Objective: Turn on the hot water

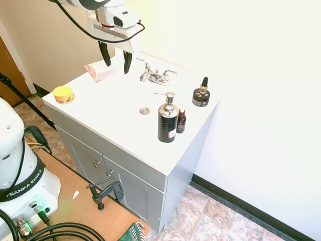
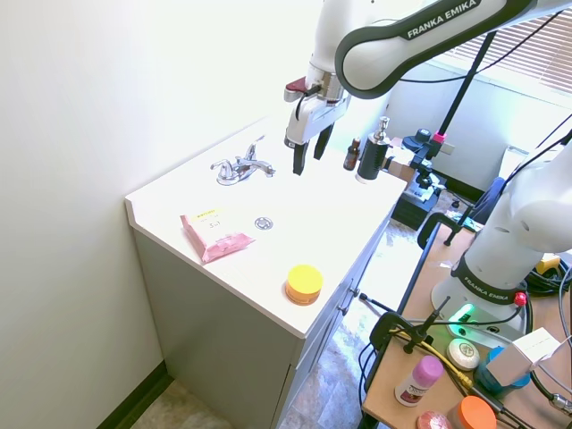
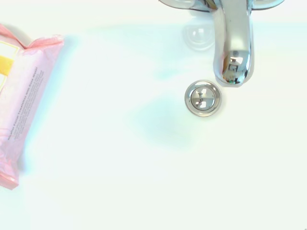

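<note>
— Where is your hand [image 1: 116, 58]?

— Above the tabletop [image 1: 118, 105], fingers spread and holding nothing, just beside the faucet [image 1: 156, 75] on its hot side.

— And the hot lever [image 1: 144, 63]?

— Left of the spout, untouched; no water runs. I hang open so the fingers can come down around that slim lever, I'd judge.

— Anything in the way?

— The pink pack [image 1: 100, 72] lies near; the pump bottle [image 1: 167, 119] stands well apart.

I see a white vanity top [image 1: 120, 93] on grey cabinet doors [image 1: 95, 160]. On it sit a chrome two-lever faucet [image 1: 156, 75], a drain [image 1: 144, 111], a pink wipes pack [image 1: 99, 72], a yellow tin [image 1: 63, 94], a black pump bottle [image 1: 167, 120], a small dark bottle [image 1: 181, 121] just beside it, and what may be a dropper bottle on a round tin [image 1: 201, 94].
</note>
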Controlling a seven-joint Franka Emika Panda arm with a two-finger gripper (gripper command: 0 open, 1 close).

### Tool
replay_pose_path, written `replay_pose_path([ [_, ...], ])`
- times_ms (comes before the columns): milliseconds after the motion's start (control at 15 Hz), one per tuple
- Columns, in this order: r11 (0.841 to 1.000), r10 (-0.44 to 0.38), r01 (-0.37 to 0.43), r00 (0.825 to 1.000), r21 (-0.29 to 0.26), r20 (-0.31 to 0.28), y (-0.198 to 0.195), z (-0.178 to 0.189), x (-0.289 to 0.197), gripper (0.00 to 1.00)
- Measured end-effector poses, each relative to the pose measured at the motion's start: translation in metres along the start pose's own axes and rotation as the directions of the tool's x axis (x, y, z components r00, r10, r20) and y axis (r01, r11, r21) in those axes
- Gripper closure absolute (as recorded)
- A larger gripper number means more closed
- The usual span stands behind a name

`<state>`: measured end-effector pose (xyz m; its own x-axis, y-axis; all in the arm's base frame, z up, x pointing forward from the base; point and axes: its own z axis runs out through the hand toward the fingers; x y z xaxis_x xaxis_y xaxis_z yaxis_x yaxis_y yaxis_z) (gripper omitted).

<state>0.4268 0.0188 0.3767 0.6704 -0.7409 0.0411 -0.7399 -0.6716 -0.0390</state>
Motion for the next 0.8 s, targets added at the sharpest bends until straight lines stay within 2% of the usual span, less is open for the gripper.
replay_pose_path([
  [267, 1.000, 0.010, -0.010, 1.000, -0.013, -0.025, -0.010, 0.000, -0.002, 0.00],
  [467, 0.994, 0.113, -0.112, 0.988, 0.007, -0.105, -0.060, -0.001, -0.007, 0.00],
  [600, 0.984, 0.176, -0.172, 0.969, 0.036, -0.172, -0.094, 0.004, -0.005, 0.00],
  [800, 0.972, 0.236, -0.230, 0.928, 0.058, -0.289, -0.134, 0.017, 0.014, 0.00],
])
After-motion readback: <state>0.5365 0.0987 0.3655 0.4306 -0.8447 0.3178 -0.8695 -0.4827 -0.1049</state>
